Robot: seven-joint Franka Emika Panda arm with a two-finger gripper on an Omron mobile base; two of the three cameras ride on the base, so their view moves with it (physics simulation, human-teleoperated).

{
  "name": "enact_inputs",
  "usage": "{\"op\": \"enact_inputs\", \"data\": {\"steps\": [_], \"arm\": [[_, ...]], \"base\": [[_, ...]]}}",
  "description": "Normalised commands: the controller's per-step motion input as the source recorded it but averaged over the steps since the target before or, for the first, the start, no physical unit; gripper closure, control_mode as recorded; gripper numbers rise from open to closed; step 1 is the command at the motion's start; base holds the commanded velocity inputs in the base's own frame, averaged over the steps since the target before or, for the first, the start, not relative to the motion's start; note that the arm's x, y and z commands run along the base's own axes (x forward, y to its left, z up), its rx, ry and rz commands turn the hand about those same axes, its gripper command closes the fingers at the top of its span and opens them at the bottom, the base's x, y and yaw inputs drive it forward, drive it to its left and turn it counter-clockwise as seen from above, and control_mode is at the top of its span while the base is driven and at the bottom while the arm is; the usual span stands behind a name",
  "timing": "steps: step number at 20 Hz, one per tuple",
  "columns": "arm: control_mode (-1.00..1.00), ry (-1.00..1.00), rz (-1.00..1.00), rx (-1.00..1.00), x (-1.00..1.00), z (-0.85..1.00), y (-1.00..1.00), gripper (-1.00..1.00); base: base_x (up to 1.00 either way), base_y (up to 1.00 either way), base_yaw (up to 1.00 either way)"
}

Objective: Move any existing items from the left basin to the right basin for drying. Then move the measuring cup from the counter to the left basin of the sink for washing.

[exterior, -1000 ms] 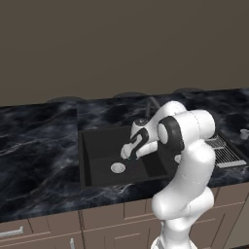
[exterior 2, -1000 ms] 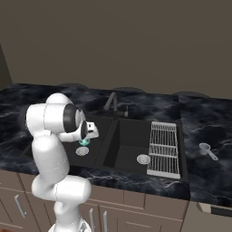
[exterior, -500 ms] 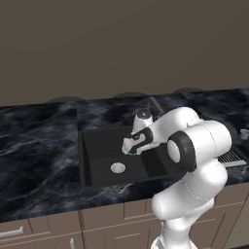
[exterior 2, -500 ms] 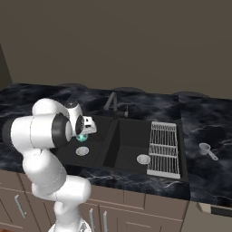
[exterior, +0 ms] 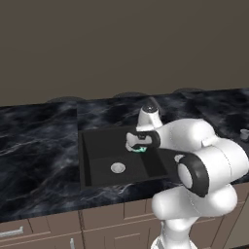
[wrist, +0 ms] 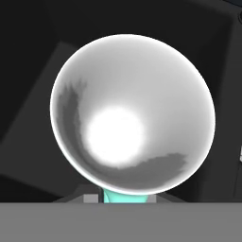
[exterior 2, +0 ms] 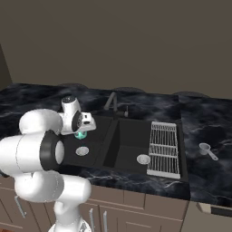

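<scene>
Middle of the frame: teal mug (exterior 2: 80, 134) with nothing inside, pinched by gripper (exterior 2: 81, 132), up over left basin (exterior 2: 93, 149).

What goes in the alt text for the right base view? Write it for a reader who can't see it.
The white arm holds a teal mug in its gripper above the left basin of a black double sink. A wire rack lies over the right basin, and a small grey measuring cup sits on the marble counter to the right.
</scene>
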Motion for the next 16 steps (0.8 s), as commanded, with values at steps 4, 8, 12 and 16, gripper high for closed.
{"op": "enact_inputs", "data": {"steps": [4, 8, 12, 16], "arm": [[-1.00, 0.00, 0.00, 0.00, -0.34, 0.32, -0.23, 1.00], [-1.00, 0.00, -0.01, 0.00, -0.31, 0.32, -0.27, 1.00], [-1.00, 0.00, -0.02, 0.00, -0.28, 0.36, -0.29, 1.00], [-1.00, 0.00, -0.02, 0.00, -0.27, 0.35, -0.30, 1.00]], "base": [[0.00, 0.00, 0.00], [0.00, 0.00, 0.00], [0.00, 0.00, 0.00], [0.00, 0.00, 0.00]]}}
